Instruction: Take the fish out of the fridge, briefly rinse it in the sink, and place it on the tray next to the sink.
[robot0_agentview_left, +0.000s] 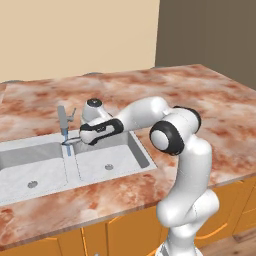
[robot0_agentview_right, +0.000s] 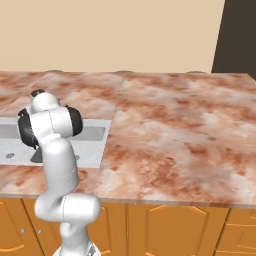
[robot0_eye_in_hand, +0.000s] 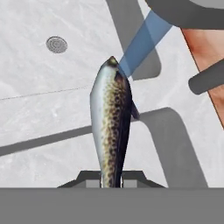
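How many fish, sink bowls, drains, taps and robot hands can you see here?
Fish: 1
Sink bowls: 2
Drains: 2
Taps: 1
Robot hands (gripper): 1
Total: 7

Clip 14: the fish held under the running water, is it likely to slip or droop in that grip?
The fish sticks straight out from the tool, so it probably stays stiff. Its tapered body under the water stream looks apt to slip. It seems light.
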